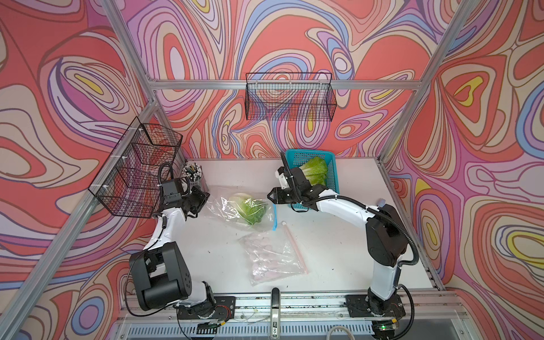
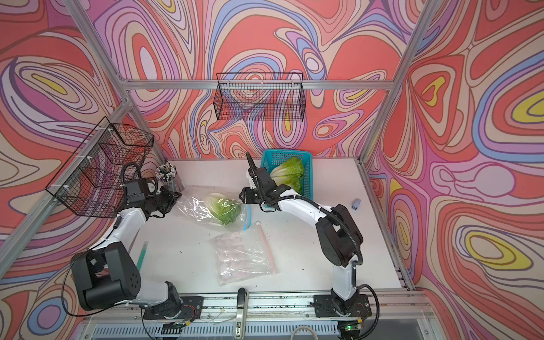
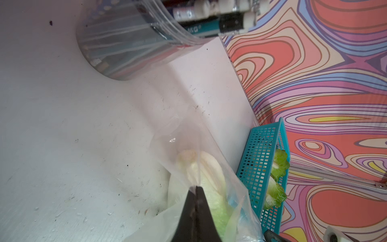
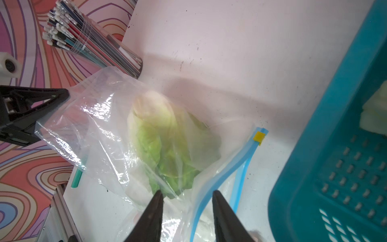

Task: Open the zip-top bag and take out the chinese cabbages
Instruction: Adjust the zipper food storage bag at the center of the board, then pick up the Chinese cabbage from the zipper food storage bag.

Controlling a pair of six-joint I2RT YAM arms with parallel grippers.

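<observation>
L gripper (image 1: 206,196) is clamped tight on bag (image 1: 219,203) at its closed end, the pen-cup (image 1: 192,173) side. R gripper (image 4: 187,192) hangs over bag's mouth, jaws part-way apart, gripping nothing. Blue zip (image 1: 275,217) is split apart, so mouth is open. One cabbage (image 1: 248,207) lies inside bag, white base twd closed end, leaves twd mouth. Basket cabbage (image 1: 316,170) sits in teal basket (image 1: 332,173), just past bag's mouth. 2nd bag (image 1: 270,259) lies near bag, robot-side.

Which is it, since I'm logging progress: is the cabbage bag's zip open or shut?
Open. In the right wrist view its two blue zip strips stand apart, and a cabbage lies inside the bag.
</observation>
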